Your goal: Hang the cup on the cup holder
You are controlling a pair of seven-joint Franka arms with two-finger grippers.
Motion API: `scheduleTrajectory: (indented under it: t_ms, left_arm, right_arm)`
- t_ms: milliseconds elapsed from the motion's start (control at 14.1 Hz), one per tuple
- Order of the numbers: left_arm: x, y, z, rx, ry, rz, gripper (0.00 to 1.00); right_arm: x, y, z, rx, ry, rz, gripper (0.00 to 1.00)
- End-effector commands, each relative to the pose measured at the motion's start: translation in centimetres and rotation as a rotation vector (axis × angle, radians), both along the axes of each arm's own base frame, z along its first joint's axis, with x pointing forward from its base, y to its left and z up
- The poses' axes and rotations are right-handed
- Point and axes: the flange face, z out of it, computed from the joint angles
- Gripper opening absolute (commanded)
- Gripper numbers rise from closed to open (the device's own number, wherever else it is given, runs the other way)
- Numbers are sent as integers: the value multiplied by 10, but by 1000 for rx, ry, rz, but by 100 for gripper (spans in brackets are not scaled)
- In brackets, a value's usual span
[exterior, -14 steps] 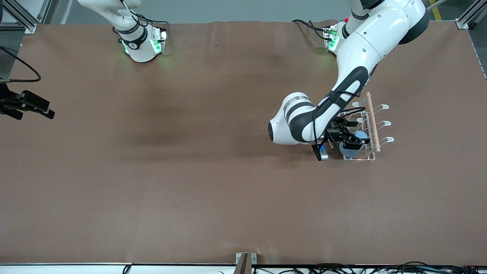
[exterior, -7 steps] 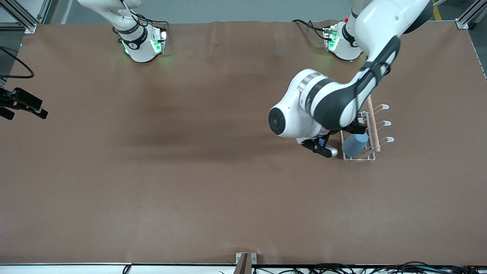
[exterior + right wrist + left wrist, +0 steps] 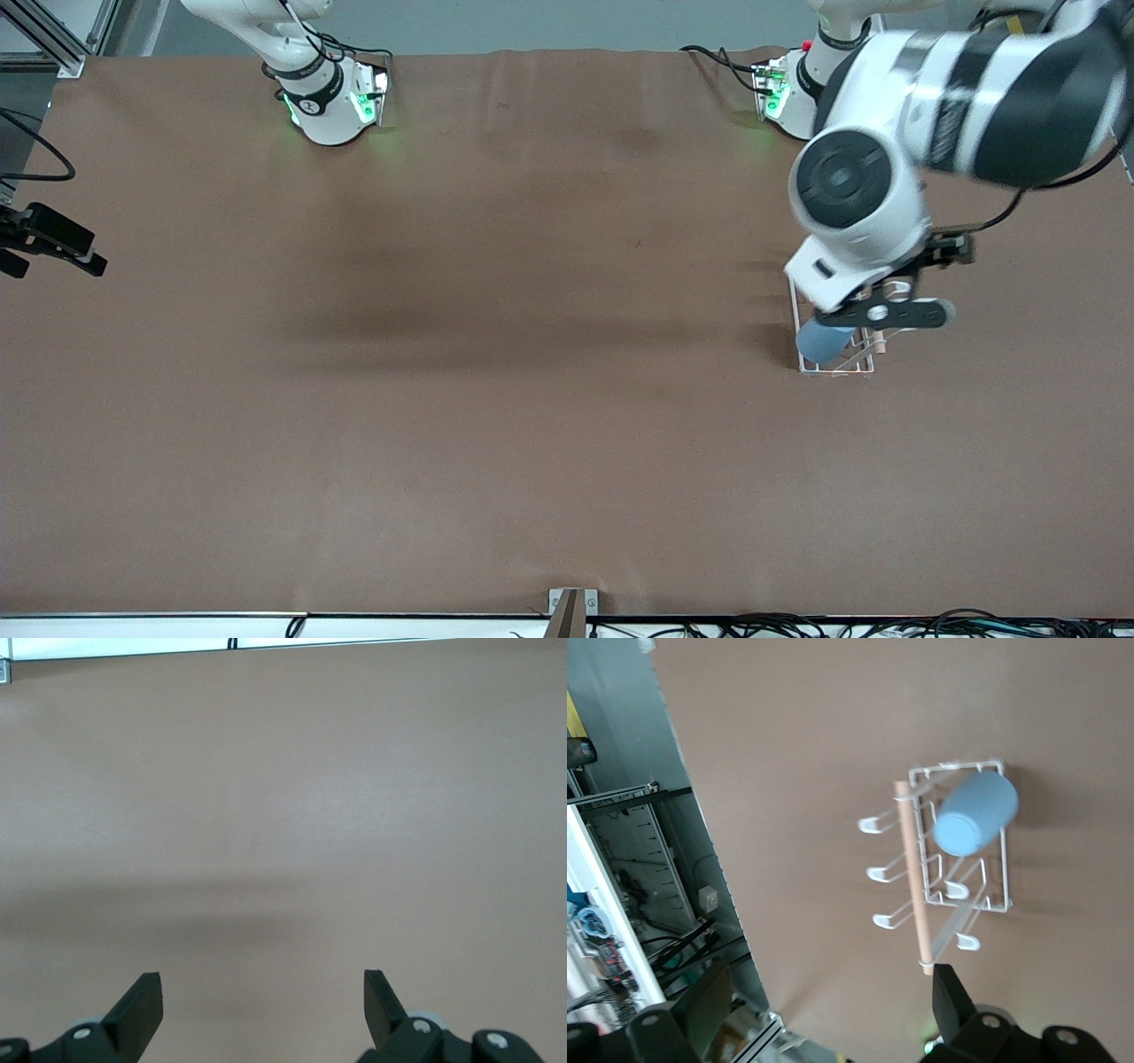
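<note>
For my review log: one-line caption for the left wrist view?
Light blue cup hung on white wire cup holder; open left gripper above, empty.

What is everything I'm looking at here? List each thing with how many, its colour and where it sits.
cup: one, light blue, hung on a prong of the cup holder at the holder's end nearer the front camera.
cup holder: one, white wire with a light wooden rod on top, standing on the table toward the left arm's end.
table: one, brown surface, under everything.
cables: several, black, along the table edge nearest the front camera.
left hand: one, black fingers open, holding nothing, up in the air over the cup holder.
right hand: one, black fingers open, holding nothing, waiting over the table edge at the right arm's end.
</note>
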Motion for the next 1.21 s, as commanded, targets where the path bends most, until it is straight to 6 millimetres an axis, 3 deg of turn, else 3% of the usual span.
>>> scheduleTrajectory:
  t_ms: [0,142,498,569,782,1138]
  left_arm:
    - [-11,8,30,-10,-72,17,100]
    - [-17,7,44,-11,-105,19,100]
    - [-11,7,47,-77,-134,8,100]
    - [-15,8,60,-105,-167,9,100]
    - [-15,37,80,-280,-214,91,100]
    - [-22,113,84,-491,-223,252,100]
  right_arm:
    - [-3,-6,1,-14,-1,-9,100]
    - [-3,-4,3,-19,-5,-6,100]
    - [-4,0,8,-30,-11,-8,100]
    - [-4,0,8,-33,-11,-8,100]
    - [-5,-2,5,-60,7,-13,100]
    - [-7,-4,0,-57,30,-69,100]
